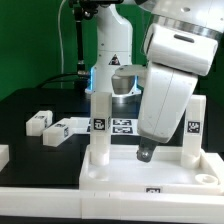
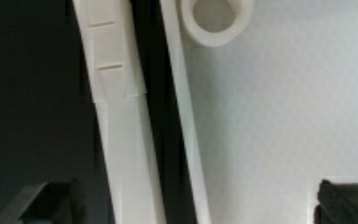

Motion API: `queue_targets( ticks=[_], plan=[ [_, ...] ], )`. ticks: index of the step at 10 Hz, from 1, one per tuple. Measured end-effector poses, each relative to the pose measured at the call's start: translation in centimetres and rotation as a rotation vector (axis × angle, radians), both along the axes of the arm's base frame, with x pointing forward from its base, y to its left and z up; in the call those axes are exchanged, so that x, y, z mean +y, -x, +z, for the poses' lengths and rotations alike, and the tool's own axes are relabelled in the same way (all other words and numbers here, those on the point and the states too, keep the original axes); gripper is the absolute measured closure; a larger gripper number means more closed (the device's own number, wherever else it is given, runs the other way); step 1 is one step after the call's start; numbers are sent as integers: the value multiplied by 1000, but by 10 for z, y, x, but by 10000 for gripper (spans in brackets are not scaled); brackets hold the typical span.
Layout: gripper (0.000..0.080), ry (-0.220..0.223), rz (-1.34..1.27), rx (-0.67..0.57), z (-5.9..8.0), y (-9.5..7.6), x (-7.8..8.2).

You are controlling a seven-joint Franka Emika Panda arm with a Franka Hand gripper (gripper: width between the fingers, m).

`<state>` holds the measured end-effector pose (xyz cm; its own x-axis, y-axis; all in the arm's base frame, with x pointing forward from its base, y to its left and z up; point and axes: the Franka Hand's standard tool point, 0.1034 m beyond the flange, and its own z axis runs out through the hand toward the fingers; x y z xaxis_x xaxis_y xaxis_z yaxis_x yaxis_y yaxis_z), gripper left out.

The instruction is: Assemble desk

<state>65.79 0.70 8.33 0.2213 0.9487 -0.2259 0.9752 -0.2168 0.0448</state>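
The white desk tabletop [image 1: 140,178] lies flat at the front of the black table. Two white tagged legs stand upright in its corner sockets, one toward the exterior view's left [image 1: 100,125] and one toward its right [image 1: 193,130]. Two more tagged legs [image 1: 40,122] [image 1: 66,130] lie loose on the table to the left. My gripper [image 1: 145,153] hangs just above the tabletop between the standing legs. In the wrist view the gripper [image 2: 201,205] is open and empty, with its dark fingertips [image 2: 51,200] far apart over the panel [image 2: 274,120]. An empty round socket [image 2: 217,20] shows.
A long white rail [image 1: 60,205] runs along the front, and it shows in the wrist view [image 2: 114,120] beside the panel's edge with a dark gap between. The marker board [image 1: 122,125] lies behind the tabletop. A white piece [image 1: 3,153] sits at the far left edge.
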Motion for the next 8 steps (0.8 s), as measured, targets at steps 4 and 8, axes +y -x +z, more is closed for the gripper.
queue_targets(
  ticks=[4,8],
  plan=[
    [151,0,-125,-29,0,0,0],
    [151,-10,-536,-67,-1,8,-30]
  ],
)
